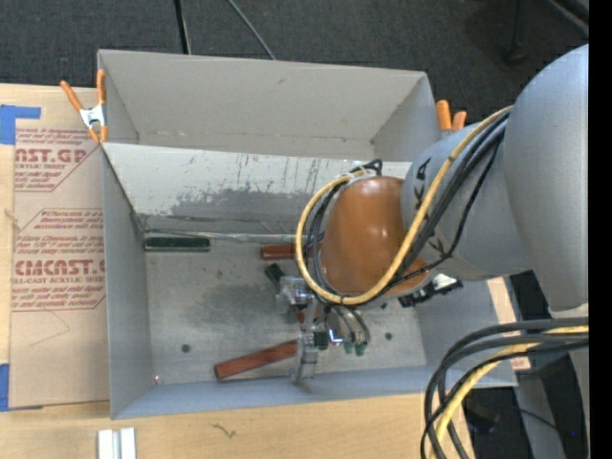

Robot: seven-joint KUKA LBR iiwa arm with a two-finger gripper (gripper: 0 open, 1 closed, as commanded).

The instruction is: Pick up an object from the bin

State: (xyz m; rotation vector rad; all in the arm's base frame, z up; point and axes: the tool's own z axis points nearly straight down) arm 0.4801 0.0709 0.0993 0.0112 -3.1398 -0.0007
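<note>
My gripper (pixel 308 358) low by the bin's (pixel 124 285) front wall.
At the reddish-brown stick's (pixel 254 361) right end — spread or pinching, I cannot tell.

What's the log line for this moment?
tool: in bin, front | nearest: right end of reddish-brown stick | also: dark green bar back-left

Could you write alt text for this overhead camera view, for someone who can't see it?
A robot arm's pincer hangs low by the near wall of a grey metal bin, right at the end of a reddish-brown flat stick. A dark green bar lies at the foot of the far wall, to the left.
</note>
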